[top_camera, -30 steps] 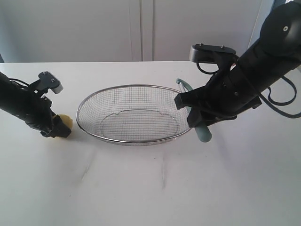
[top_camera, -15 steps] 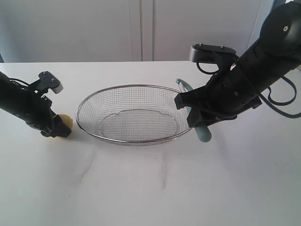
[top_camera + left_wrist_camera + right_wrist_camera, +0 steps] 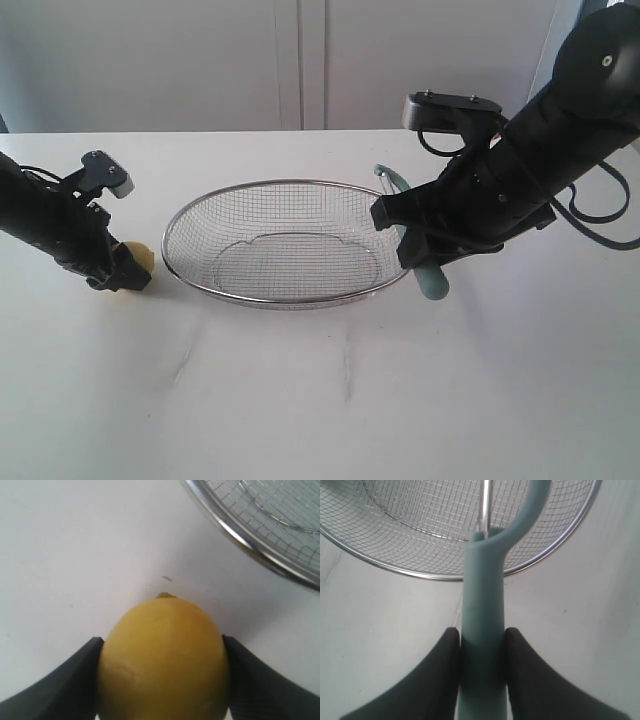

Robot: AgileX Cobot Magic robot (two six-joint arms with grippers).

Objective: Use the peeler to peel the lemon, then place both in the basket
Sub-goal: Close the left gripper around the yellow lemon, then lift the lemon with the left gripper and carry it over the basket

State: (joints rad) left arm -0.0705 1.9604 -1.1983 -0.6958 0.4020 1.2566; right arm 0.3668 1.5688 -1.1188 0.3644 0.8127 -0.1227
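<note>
The yellow lemon (image 3: 162, 660) sits between the two black fingers of my left gripper (image 3: 162, 655), which is shut on it; in the exterior view only a sliver of the lemon (image 3: 143, 259) shows past the left gripper (image 3: 128, 277), low by the table left of the basket (image 3: 285, 297). My right gripper (image 3: 481, 645) is shut on the pale teal handle of the peeler (image 3: 482, 610). The peeler (image 3: 433, 285) is held above the basket's right rim, its head (image 3: 386, 175) pointing toward the back. The wire basket stands at the table's middle with nothing in it.
The white table (image 3: 330, 400) stretches in front of the basket. A pale wall and cabinet doors (image 3: 300, 60) stand behind. Cables (image 3: 600, 215) hang from the right arm at the far right.
</note>
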